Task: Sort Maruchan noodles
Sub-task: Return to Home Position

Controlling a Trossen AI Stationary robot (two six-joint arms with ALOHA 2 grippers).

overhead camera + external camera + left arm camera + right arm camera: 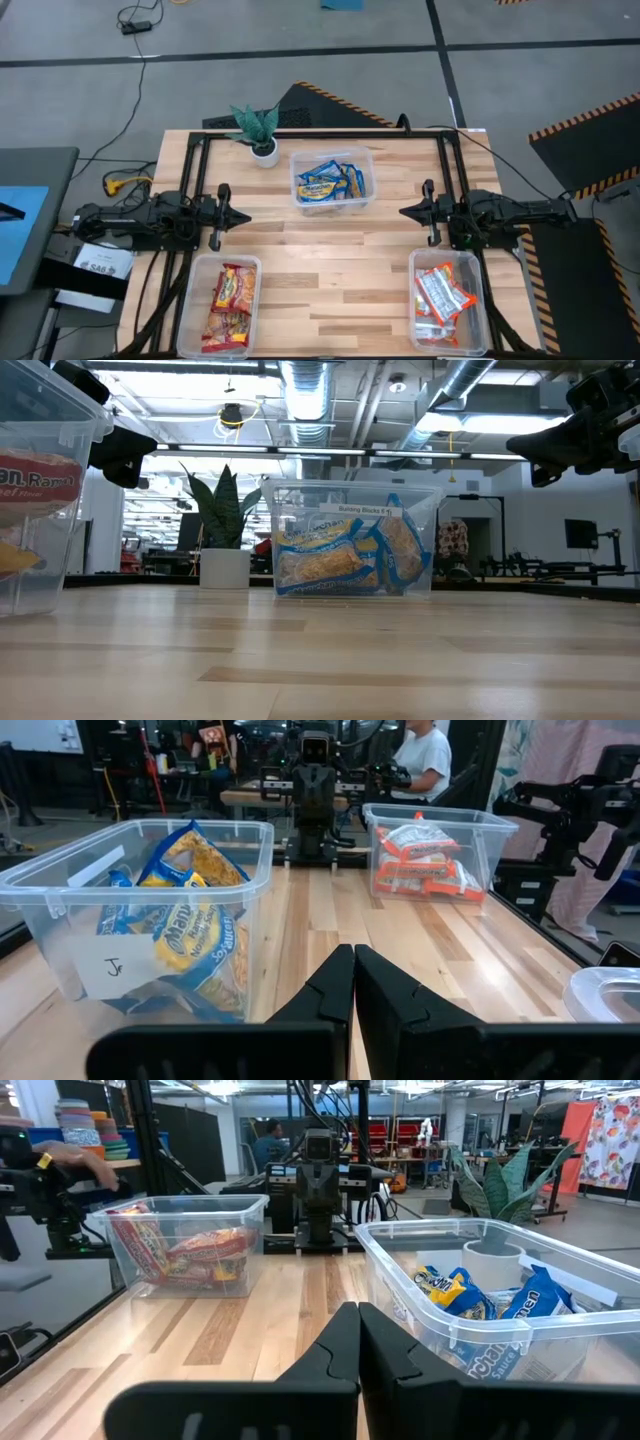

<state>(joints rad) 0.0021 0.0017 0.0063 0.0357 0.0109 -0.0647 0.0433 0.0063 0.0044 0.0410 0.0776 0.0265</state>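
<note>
Light plank worktop (330,250) standing on a grey floor (300,40) beside dark mats (600,140) with black-and-yellow edges. Overhead, silver ducts (310,385) and bright ceiling lights (470,422); beyond, a seated person (425,755).

noodles (331,184) in three tubs (330,153), plant (258,128) behind

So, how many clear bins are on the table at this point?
3: a far-middle bin beside the plant, holding blue packets; a near-left bin with red-and-yellow packets; a near-right bin with orange packets. No others show.
</note>
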